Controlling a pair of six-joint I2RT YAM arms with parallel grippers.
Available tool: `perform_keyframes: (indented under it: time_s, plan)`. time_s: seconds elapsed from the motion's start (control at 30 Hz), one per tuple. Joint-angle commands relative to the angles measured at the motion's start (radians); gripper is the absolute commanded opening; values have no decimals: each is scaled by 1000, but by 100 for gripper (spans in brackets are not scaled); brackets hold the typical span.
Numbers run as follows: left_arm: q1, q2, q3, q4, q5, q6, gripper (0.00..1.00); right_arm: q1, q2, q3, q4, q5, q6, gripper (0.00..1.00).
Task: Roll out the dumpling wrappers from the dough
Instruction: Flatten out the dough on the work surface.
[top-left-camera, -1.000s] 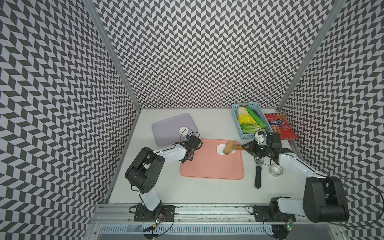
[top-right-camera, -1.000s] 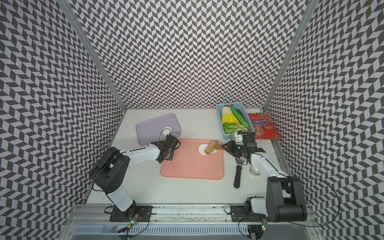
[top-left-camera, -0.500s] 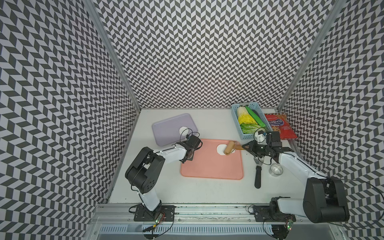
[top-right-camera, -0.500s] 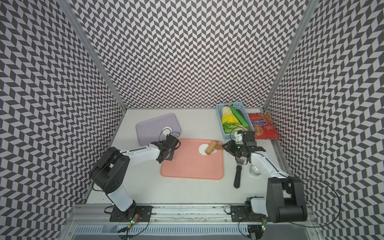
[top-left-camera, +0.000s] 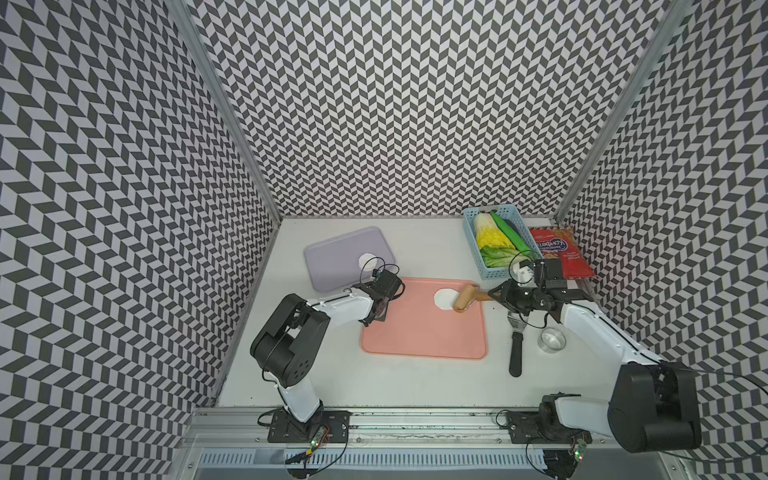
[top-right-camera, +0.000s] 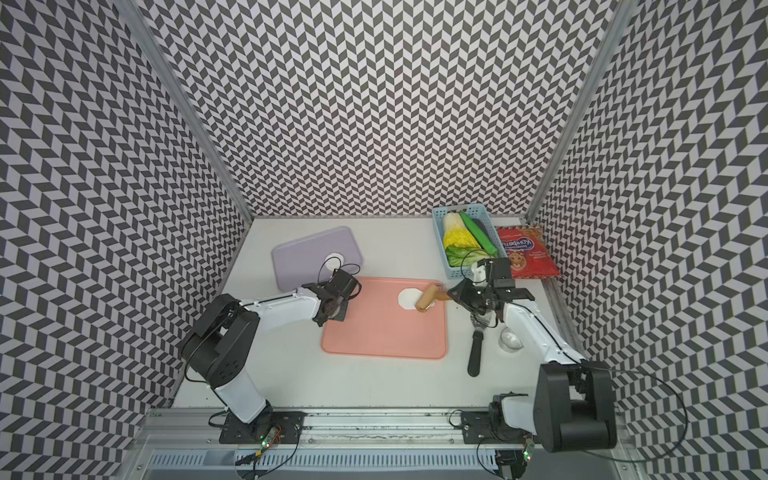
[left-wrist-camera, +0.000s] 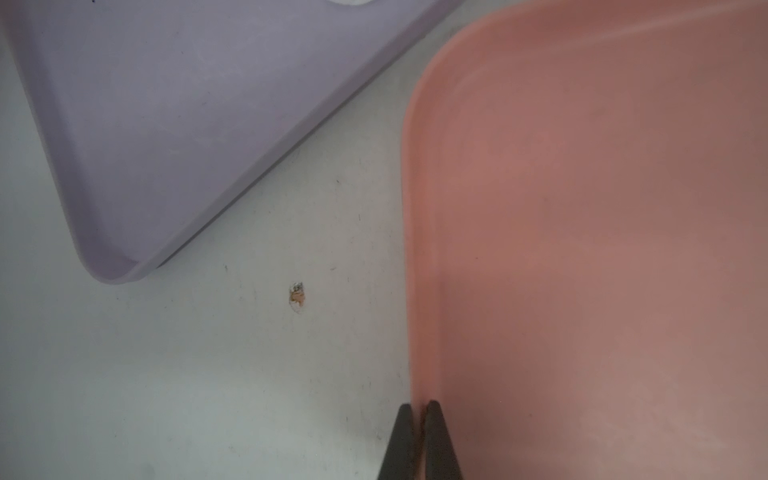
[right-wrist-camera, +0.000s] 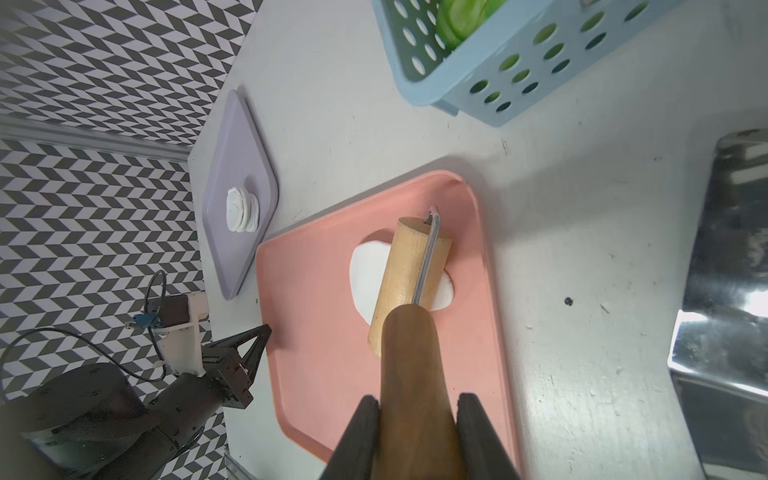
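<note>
The dough (top-left-camera: 444, 297) (top-right-camera: 407, 297) (right-wrist-camera: 365, 272) lies as a flat white patch with an uneven outline at the far right of the pink tray (top-left-camera: 419, 332) (top-right-camera: 382, 332) (right-wrist-camera: 324, 299). A wooden roller (top-left-camera: 464, 297) (top-right-camera: 428, 300) (right-wrist-camera: 409, 270) rests on its right part. My right gripper (top-left-camera: 494, 294) (top-right-camera: 455, 296) (right-wrist-camera: 419, 399) is shut on the roller's dark handle. The dumpling wrappers (top-left-camera: 366, 260) (top-right-camera: 333, 261) (right-wrist-camera: 241, 210) are stacked on the purple tray (top-left-camera: 332, 266) (top-right-camera: 299, 266) (left-wrist-camera: 166, 124). My left gripper (top-left-camera: 376, 318) (top-right-camera: 332, 316) (left-wrist-camera: 419, 405) is shut on the pink tray's left rim (left-wrist-camera: 415, 249).
A blue basket (top-left-camera: 471, 245) (right-wrist-camera: 457, 83) of vegetables and a red snack bag (top-left-camera: 559, 251) stand at the back right. A black-handled steel scraper (top-left-camera: 515, 345) (right-wrist-camera: 727, 270) and a steel ring cutter (top-left-camera: 551, 339) lie right of the pink tray, under my right arm.
</note>
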Motion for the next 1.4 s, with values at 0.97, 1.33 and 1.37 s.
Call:
perform_keyframes:
  time_s: [0.97, 1.33, 1.37]
  plan:
    - [143, 71, -11, -84, -36, -52, 0, 280, 226, 238, 307, -75, 97, 0]
    - [143, 67, -14, -78, -21, -52, 0, 299, 377, 147, 226, 114, 139, 0]
    - [144, 65, -15, -76, -20, -52, 0, 288, 372, 103, 219, 125, 148, 0]
